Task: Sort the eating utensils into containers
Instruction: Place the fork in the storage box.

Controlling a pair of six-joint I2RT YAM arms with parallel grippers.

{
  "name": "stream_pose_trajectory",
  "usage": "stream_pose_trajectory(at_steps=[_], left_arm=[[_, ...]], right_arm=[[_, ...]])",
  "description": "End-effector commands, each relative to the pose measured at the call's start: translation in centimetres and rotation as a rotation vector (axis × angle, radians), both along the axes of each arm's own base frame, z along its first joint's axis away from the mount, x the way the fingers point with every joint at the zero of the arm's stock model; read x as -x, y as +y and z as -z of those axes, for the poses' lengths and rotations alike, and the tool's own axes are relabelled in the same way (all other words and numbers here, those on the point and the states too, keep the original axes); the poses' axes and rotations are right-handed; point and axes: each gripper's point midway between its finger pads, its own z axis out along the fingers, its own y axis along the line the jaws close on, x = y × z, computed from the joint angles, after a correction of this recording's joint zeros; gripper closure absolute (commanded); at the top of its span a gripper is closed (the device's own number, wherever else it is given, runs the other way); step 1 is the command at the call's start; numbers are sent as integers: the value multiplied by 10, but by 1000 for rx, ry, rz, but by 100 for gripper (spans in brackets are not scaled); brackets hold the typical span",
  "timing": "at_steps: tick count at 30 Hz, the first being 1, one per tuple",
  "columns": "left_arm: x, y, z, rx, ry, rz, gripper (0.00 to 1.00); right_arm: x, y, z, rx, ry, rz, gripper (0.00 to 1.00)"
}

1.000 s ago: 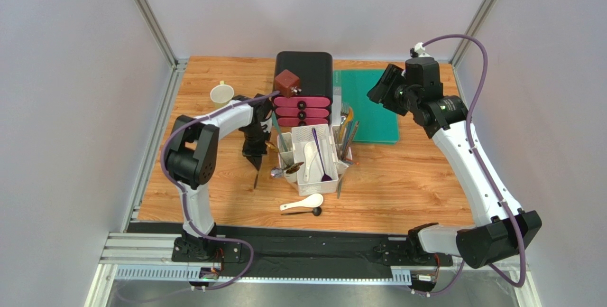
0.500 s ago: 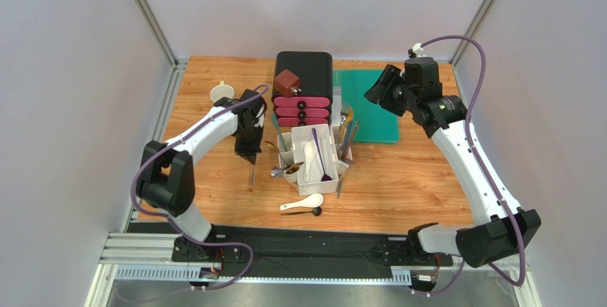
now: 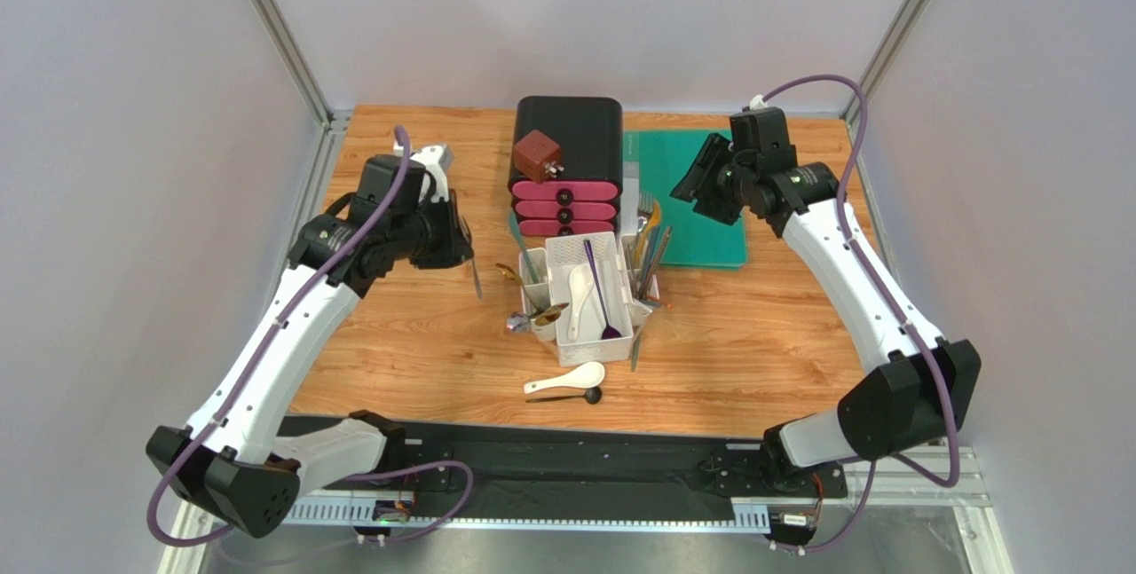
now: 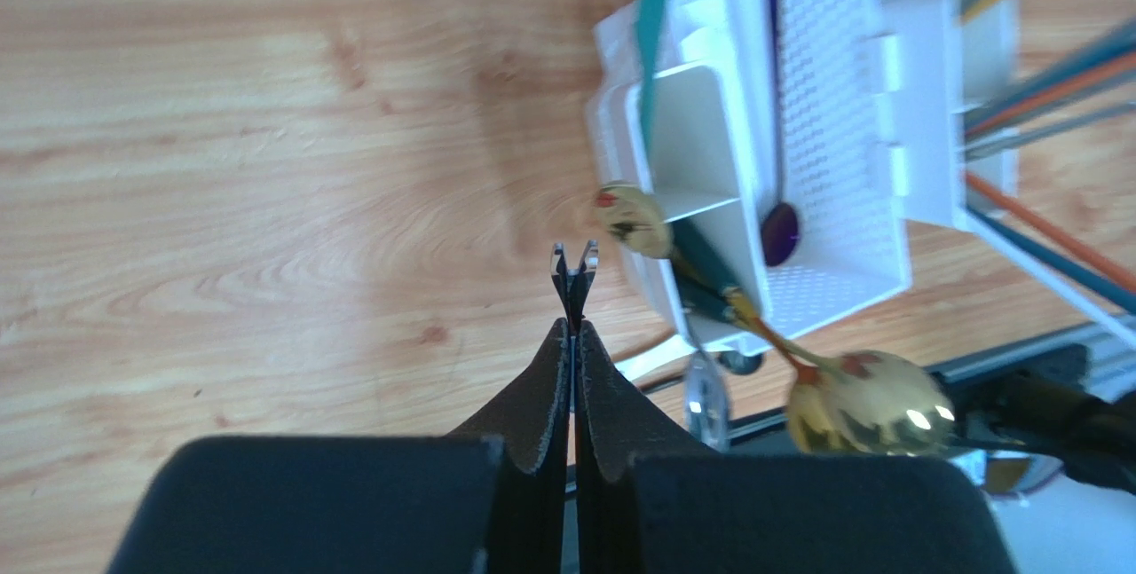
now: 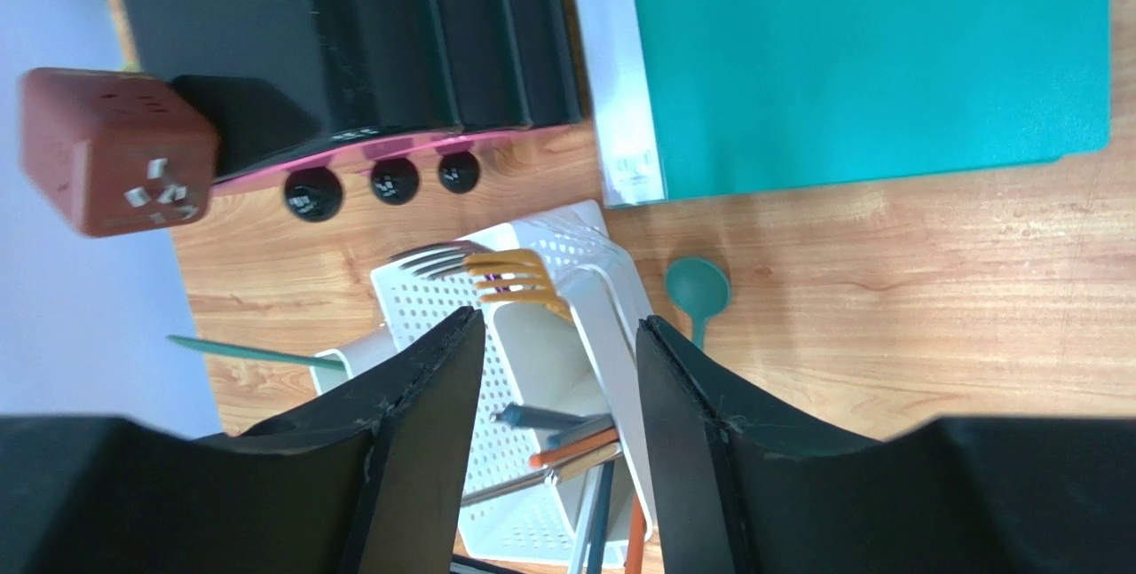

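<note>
The white caddy (image 3: 616, 284) stands mid-table with a white soup spoon (image 3: 580, 295) and a purple spoon (image 3: 598, 292) in its centre bin. Chopsticks (image 3: 651, 261) lean in its right side bin and a gold spoon (image 3: 544, 316) sticks out on the left. My left gripper (image 3: 463, 252) is left of the caddy, shut on a thin dark fork (image 3: 475, 276) held above the wood. The fork tip (image 4: 575, 268) pokes out past the closed gripper (image 4: 575, 335) in the left wrist view. My right gripper (image 3: 690, 186) is open and empty, above the caddy's far right. Another white soup spoon (image 3: 571, 379) lies on the table in front.
A black-and-pink drawer box (image 3: 568, 168) with a brown cube (image 3: 537, 155) on it stands behind the caddy. A teal mat (image 3: 700, 208) lies at the back right. A teal spoon (image 5: 698, 288) lies on the wood beside the caddy (image 5: 587, 235). A small black utensil (image 3: 592, 396) lies by the front soup spoon.
The left arm has swung outward and its gripper has lifted the dark fork off the table, moving back and left. The right gripper has shifted slightly left.
</note>
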Motion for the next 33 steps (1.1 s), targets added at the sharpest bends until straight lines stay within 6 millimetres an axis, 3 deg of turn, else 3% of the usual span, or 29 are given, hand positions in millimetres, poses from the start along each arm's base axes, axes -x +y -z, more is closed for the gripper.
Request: stream_pose_trajectory(at_steps=[1,4,6,7,9,10,14,15,18,26,33], left_arm=[[-16,-35,-61,192,-164,93,100],[-34,-56,-87,258,-216,147,100],[-48,-72,-86,268,-213,189,100],[-50,-83,-101,279,-242,224,100],[-63,-98,-97,261,-235,258,100],[-64,-109,-107,269,-262,289,100],[-79,-141,-102,280,-271,356,100],[-85,-150,-93,274,-259,369,100],[-88,-173,-87,254,-263,415,100],[-97,-209,-56,244,-270,477,100],[-101,-233,-46,242,-281,494,100]], right_arm=[[-3,-3,-1,8,50,35,50],[-1,-8,1,25,64,57,50],[2,-11,4,31,80,64,49],[3,-13,4,24,82,73,49],[6,-17,9,11,101,89,49],[8,-19,8,3,102,99,49],[10,-28,12,-21,117,126,50],[12,-29,13,-22,122,127,50],[15,-33,17,-24,134,139,50],[17,-36,26,-25,161,142,50],[15,-35,24,-28,162,137,50]])
